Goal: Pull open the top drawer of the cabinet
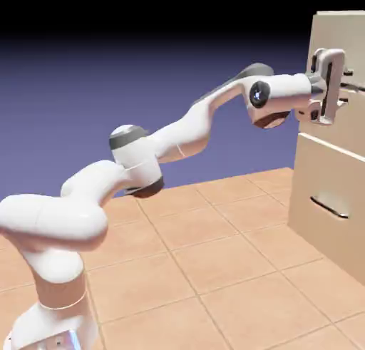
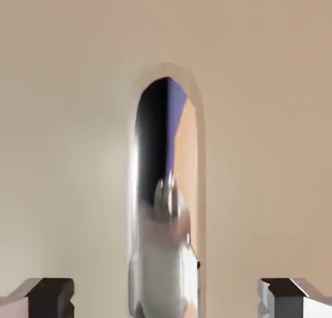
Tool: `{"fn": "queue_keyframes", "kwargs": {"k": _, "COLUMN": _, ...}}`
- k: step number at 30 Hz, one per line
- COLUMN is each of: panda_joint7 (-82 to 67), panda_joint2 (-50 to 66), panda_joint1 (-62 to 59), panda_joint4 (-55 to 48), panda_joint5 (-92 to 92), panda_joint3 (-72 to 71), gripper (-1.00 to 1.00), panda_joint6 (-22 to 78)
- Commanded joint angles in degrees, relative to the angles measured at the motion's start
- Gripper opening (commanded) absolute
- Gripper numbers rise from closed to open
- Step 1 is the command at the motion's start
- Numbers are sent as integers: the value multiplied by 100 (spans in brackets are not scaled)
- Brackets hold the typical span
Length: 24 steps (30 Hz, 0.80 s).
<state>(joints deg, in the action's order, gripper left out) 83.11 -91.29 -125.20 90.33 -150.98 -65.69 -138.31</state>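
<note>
Beige top drawer (image 1: 351,131) sits shut in the cabinet (image 1: 335,234), on the exterior view's right. Gripper (image 1: 341,85) is up at its shiny bar handle (image 2: 165,200), jaws spread wide either side, not clamped yet.

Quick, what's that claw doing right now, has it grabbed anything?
Gripper: jaws open, one on each side of the top drawer's handle, not closed on it yet.

No text, label or number is readable anywhere.
</note>
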Motion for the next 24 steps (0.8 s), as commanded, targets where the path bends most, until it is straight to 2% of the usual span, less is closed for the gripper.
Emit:
{"fn": "queue_keyframes", "kwargs": {"k": 1, "panda_joint7": -38, "panda_joint2": -23, "panda_joint1": 125, "panda_joint4": 208, "panda_joint5": 10, "panda_joint3": 9, "gripper": -100, "panda_joint6": 83}}
{"fn": "queue_keyframes", "kwargs": {"k": 24, "panda_joint7": -721, "panda_joint2": -684, "panda_joint1": 3279, "panda_joint4": 4983, "panda_joint5": 810, "panda_joint3": 722, "gripper": -100, "panda_joint6": 1731}}
